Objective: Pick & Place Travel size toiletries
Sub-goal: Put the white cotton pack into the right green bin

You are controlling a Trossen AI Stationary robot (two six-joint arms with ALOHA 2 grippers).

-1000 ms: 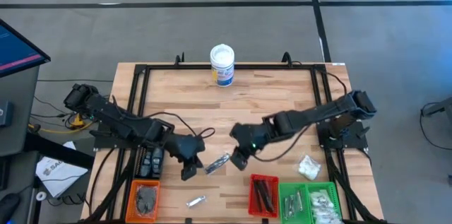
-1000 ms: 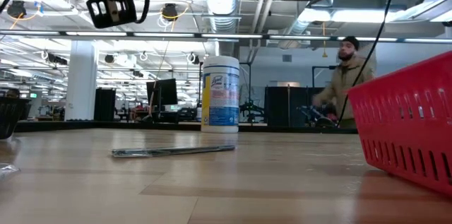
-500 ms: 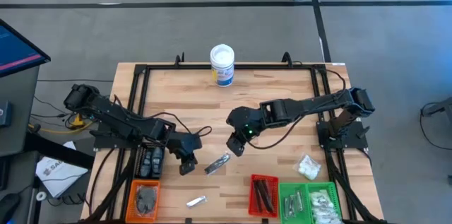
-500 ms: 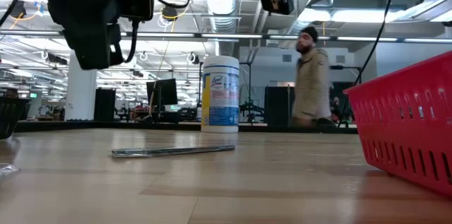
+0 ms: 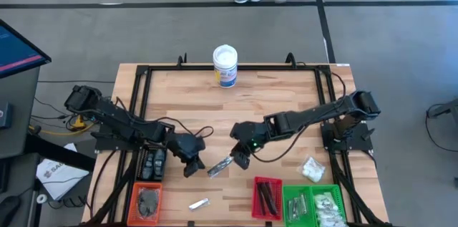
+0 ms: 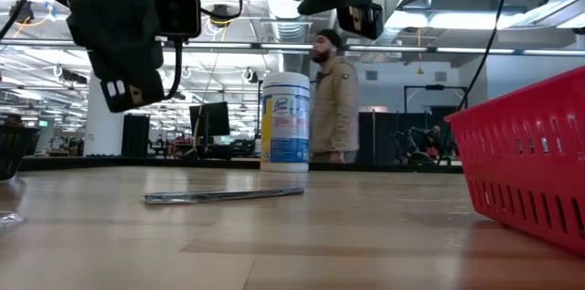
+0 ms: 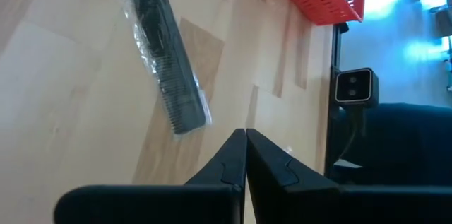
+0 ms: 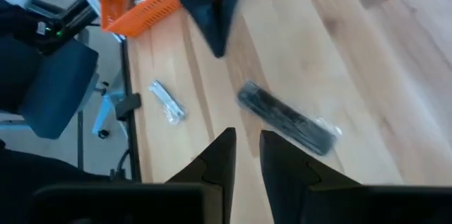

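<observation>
Red tray [image 6: 530, 171] cut off rightward.

wrapped comb mid-table, tub [image 5: 225, 65] at far edge

We see a white tub with a blue label [image 5: 225, 66] upright at the top centre of the wooden table [image 5: 272, 105]. Along the bottom edge sit an orange tray [image 5: 146, 200] at the left, then a red tray [image 5: 267, 198] and a green tray [image 5: 315, 204] at the right. A person [image 6: 334, 98] stands behind the tub, perhaps walking.
</observation>
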